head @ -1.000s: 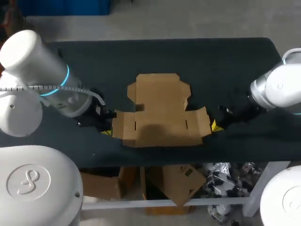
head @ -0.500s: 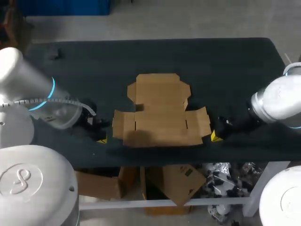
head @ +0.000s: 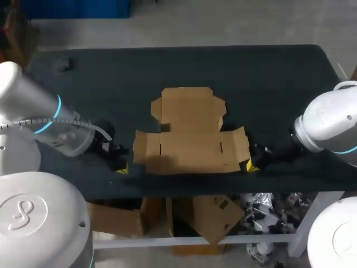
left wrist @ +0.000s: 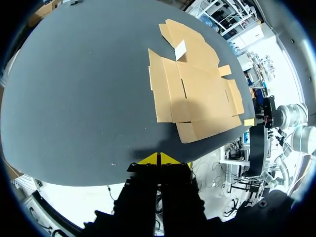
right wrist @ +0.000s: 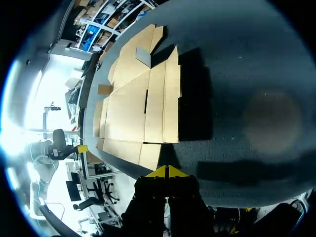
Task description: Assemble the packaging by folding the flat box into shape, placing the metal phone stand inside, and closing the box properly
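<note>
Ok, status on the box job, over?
Left gripper shut, empty, left of box. Right gripper shut, empty, by its right flap. Box flat, unfolded. Phone stand likely the small dark thing at the table's back left.

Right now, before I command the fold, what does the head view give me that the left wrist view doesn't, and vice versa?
Head view only: the left arm coming in from its side, and the full outline of the table, with the flat box near its front edge. Left wrist view only: the left gripper has its yellow tips pressed together, holding nothing, short of the box's corner. Both: the box lying unfolded, and the right gripper at its opposite corner.
</note>
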You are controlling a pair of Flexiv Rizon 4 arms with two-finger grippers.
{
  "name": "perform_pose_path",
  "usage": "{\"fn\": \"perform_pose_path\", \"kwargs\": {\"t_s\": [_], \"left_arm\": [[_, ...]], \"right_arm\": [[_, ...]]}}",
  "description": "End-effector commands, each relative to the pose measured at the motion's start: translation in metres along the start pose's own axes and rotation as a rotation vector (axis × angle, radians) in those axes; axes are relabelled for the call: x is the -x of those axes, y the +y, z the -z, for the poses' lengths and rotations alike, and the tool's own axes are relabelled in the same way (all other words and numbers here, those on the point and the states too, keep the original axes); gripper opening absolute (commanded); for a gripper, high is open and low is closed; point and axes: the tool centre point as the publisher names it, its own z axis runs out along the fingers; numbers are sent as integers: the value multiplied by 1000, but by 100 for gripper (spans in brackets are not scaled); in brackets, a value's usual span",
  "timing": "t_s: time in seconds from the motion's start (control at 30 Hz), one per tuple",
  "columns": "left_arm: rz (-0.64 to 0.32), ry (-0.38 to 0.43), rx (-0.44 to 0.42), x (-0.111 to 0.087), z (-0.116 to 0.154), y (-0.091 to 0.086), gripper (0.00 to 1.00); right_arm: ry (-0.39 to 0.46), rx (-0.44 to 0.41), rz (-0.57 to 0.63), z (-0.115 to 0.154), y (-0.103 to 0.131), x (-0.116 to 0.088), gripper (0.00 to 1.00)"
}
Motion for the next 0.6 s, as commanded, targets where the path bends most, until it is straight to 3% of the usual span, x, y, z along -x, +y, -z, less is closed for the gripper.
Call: {"fn": "perform_pose_path", "kwargs": {"t_s": [0.03,0.6], "left_arm": [[-1,8,7,2,-8,-2,0],[-16,28,33,1,-15,-4,0]], "right_arm": [[7,-7,3,-5,4,0,0],[34,-10,1,-19,2,2,0]]}}
